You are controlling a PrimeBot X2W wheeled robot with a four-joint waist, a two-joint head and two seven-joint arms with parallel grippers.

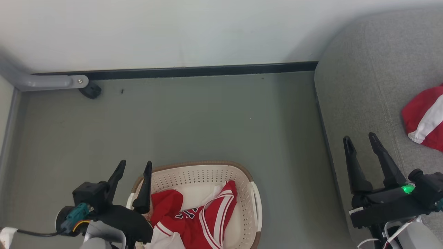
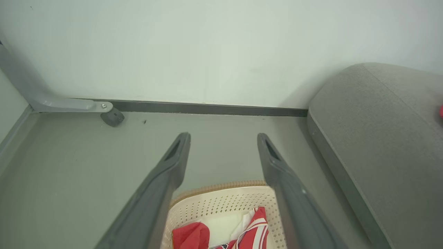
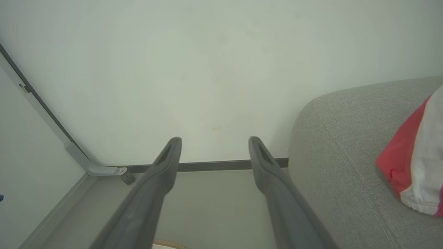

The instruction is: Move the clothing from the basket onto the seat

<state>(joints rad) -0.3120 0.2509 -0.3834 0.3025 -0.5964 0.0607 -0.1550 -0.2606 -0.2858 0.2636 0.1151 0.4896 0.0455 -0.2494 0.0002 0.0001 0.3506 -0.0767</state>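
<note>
The cream basket (image 1: 254,204) with a brown rim stands on the floor at the bottom middle of the head view, and red clothing (image 1: 197,221) with white stripes lies crumpled inside it. My left gripper (image 1: 135,166) hovers open over the basket's left rim, nothing between its fingers; the left wrist view shows the basket (image 2: 221,204) and the clothing (image 2: 254,224) between them. The grey seat (image 1: 373,86) fills the right side, and another red and white garment (image 1: 425,117) lies on it. My right gripper (image 1: 360,138) stands open and empty above the seat's front left edge.
A white wall with a dark skirting strip (image 1: 180,72) closes the far side. A grey metal frame leg with a black foot (image 1: 90,90) stands at the far left. Grey floor (image 1: 207,121) stretches between basket, wall and seat.
</note>
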